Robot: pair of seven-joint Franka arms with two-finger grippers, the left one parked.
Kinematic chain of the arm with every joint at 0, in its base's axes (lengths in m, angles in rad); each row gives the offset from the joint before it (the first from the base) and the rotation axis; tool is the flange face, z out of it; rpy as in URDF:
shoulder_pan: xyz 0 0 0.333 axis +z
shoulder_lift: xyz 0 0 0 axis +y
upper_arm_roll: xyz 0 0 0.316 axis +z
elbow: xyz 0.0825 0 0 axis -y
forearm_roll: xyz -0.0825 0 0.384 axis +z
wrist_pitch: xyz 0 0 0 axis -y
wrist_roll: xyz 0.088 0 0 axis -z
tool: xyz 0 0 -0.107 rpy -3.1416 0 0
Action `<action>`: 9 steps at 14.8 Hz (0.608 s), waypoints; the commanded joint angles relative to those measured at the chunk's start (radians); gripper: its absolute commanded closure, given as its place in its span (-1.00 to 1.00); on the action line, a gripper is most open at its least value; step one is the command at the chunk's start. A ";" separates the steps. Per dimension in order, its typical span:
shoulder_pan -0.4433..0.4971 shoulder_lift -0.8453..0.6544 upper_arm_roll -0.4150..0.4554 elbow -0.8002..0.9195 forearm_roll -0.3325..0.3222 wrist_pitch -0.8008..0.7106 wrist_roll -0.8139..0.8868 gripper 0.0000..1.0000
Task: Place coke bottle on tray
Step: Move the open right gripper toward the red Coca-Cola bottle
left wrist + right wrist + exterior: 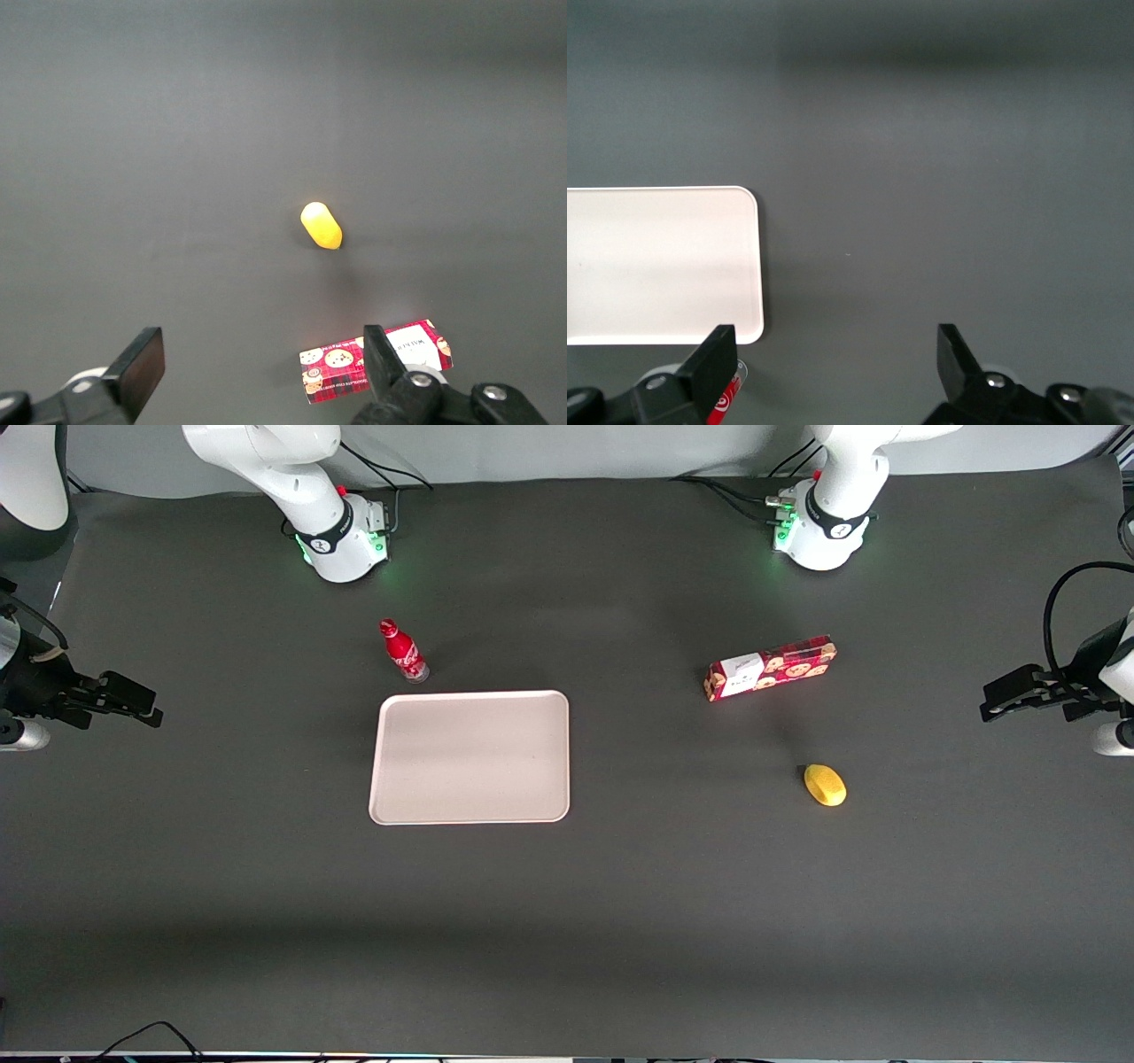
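The coke bottle (404, 652), small and red with a red cap and white script, stands upright on the dark table. It is just off a corner of the tray (469, 757) and farther from the front camera than the tray. The tray is large, flat, pale pinkish-beige and bare. My gripper (142, 707) hovers at the working arm's end of the table, well apart from both, open and holding nothing. In the right wrist view the gripper (835, 363) is wide open. The tray (656, 266) shows there, and a bit of the coke bottle (728, 397) peeks out beside one finger.
A red cookie box (771, 667) and a small yellow object (825, 785) lie toward the parked arm's end of the table. Both also show in the left wrist view, the yellow object (321, 226) and the box (341, 372). The arm bases (341, 536) stand at the table's back edge.
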 commanded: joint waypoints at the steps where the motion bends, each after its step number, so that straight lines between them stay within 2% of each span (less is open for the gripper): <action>1: -0.018 0.005 0.010 0.015 -0.007 -0.066 -0.012 -1.00; 2: -0.025 -0.006 0.011 -0.002 -0.006 -0.073 -0.009 -1.00; 6: -0.113 -0.136 0.103 -0.196 0.089 -0.032 0.006 -1.00; 9: -0.113 -0.213 0.227 -0.328 0.095 0.026 0.248 -1.00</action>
